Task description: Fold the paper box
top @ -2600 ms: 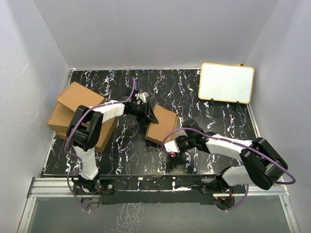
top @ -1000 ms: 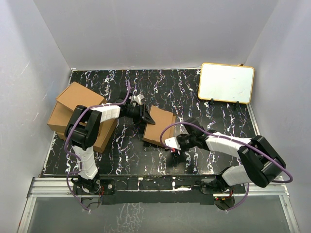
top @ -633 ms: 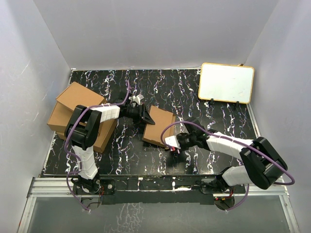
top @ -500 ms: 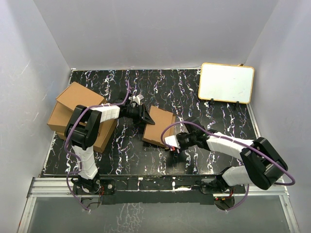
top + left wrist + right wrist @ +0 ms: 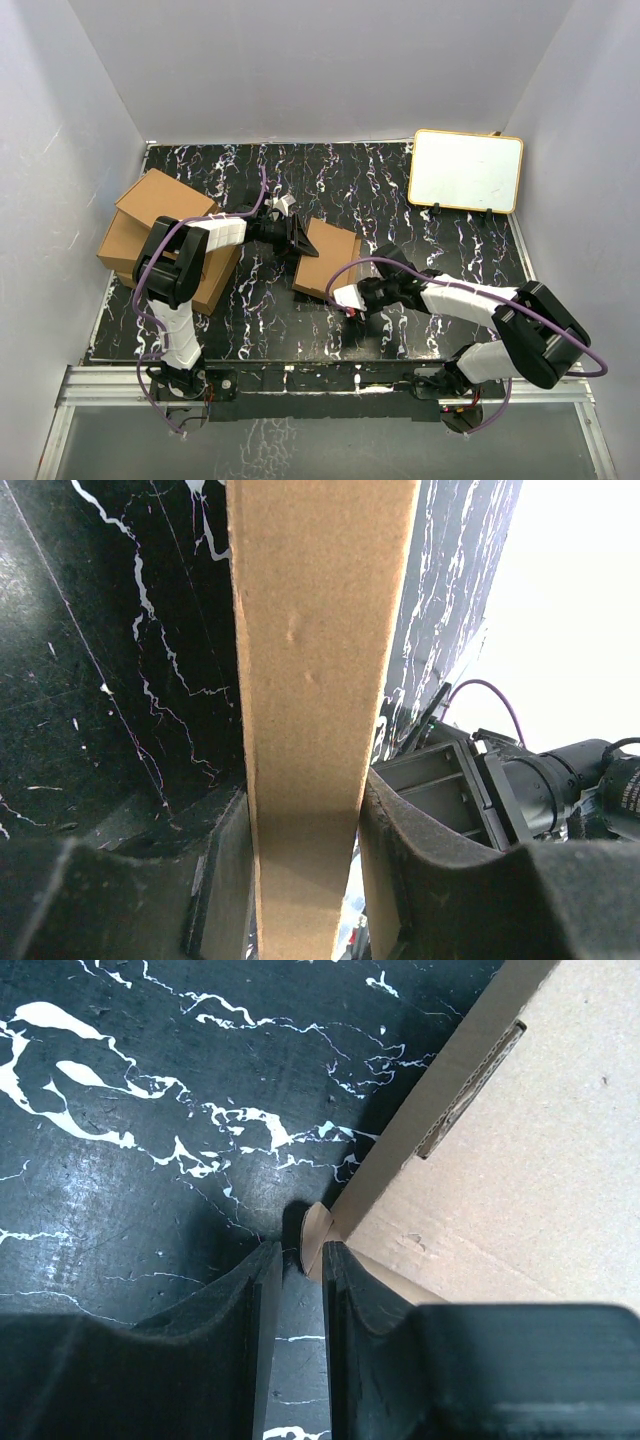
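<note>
The paper box (image 5: 330, 258) is held tilted on the black marbled table, its left edge raised, mid-view. My left gripper (image 5: 297, 238) is at its left edge; in the left wrist view (image 5: 303, 792) the fingers are shut on the box's brown side wall (image 5: 310, 630), which stands upright between them. My right gripper (image 5: 345, 297) is at the box's near corner. In the right wrist view (image 5: 300, 1252) its jaws stand narrowly apart, and a small rounded cardboard tab (image 5: 312, 1235) at the box corner (image 5: 520, 1140) sits at their mouth, against the right finger, with a gap to the left one.
A pile of ready-made brown boxes (image 5: 160, 235) stands at the table's left edge. A white board with a yellow rim (image 5: 465, 170) stands at the back right. White walls close in the table (image 5: 400, 190) on three sides.
The left gripper drew the box a little to the left, then held still. The right gripper has stayed at the box's near corner.
</note>
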Controlling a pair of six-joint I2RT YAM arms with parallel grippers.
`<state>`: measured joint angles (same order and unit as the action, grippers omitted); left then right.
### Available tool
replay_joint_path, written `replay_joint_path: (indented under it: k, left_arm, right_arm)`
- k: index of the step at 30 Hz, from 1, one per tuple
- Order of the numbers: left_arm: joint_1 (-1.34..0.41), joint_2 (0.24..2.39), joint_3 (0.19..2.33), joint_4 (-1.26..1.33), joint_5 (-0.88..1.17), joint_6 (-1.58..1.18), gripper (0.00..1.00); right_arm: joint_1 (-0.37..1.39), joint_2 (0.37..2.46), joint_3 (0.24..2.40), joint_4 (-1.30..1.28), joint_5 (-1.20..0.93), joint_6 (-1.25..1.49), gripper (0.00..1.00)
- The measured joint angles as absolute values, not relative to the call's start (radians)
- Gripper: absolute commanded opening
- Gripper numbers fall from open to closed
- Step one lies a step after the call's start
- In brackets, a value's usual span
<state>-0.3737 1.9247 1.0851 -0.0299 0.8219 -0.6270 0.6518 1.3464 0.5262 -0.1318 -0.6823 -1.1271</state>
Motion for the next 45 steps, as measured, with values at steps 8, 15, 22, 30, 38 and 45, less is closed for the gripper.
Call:
replay_joint_path:
  k: [8, 15, 22, 30, 38, 45]
  left_arm:
    - [-0.374, 1.925, 1.085, -0.030, 0.823, -0.627, 0.00]
    - [-0.370, 1.926, 1.080, -0.023, 0.827, -0.628, 0.00]
    - [-0.368, 1.926, 1.077, -0.017, 0.830, -0.630, 0.00]
    - [-0.367, 1.926, 1.068, -0.003, 0.835, -0.633, 0.00]
    - [-0.360, 1.926, 1.043, 0.030, 0.849, -0.645, 0.00]
    - [-0.343, 1.926, 1.002, 0.079, 0.875, -0.664, 0.00]
  right_arm:
    - [0.667, 1.349, 0.526, -0.134, -0.677, -1.127, 0.27]
    - [0.685, 1.351, 0.526, -0.120, -0.653, -1.111, 0.22]
    - [0.694, 1.364, 0.526, -0.095, -0.624, -1.091, 0.17]
    - [0.694, 1.368, 0.526, -0.093, -0.615, -1.087, 0.08]
    - [0.694, 1.370, 0.527, -0.093, -0.609, -1.070, 0.08]
    - [0.694, 1.383, 0.541, -0.102, -0.610, -1.047, 0.08]
